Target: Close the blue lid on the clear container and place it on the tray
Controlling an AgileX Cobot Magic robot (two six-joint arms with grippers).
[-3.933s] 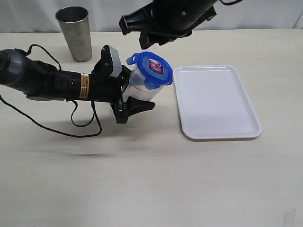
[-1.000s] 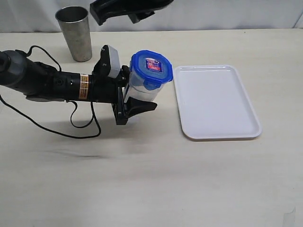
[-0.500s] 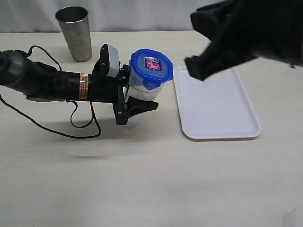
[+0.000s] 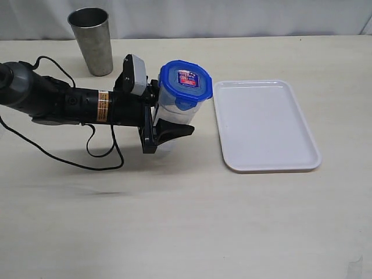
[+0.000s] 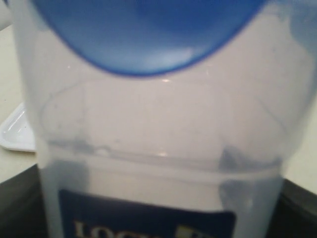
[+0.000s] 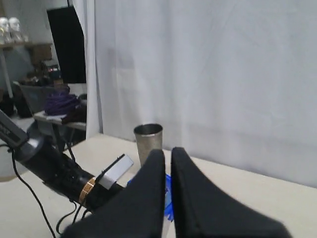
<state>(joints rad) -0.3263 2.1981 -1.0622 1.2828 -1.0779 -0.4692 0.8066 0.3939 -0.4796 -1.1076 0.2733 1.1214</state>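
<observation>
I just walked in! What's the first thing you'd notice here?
The bright blue lid on the container mid-table, which the left pincer grips. A white tray lies close beside it, and a metal cup stands further back.

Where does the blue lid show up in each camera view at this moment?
Exterior view: blue lid atop the clear container, beside the tray.
Left wrist view: blurred blue patch over the container's wall.
Right wrist view: blue sliver behind the shut right gripper.
Shared landmark: metal cup, exterior and right wrist; tray corner, left wrist.
</observation>
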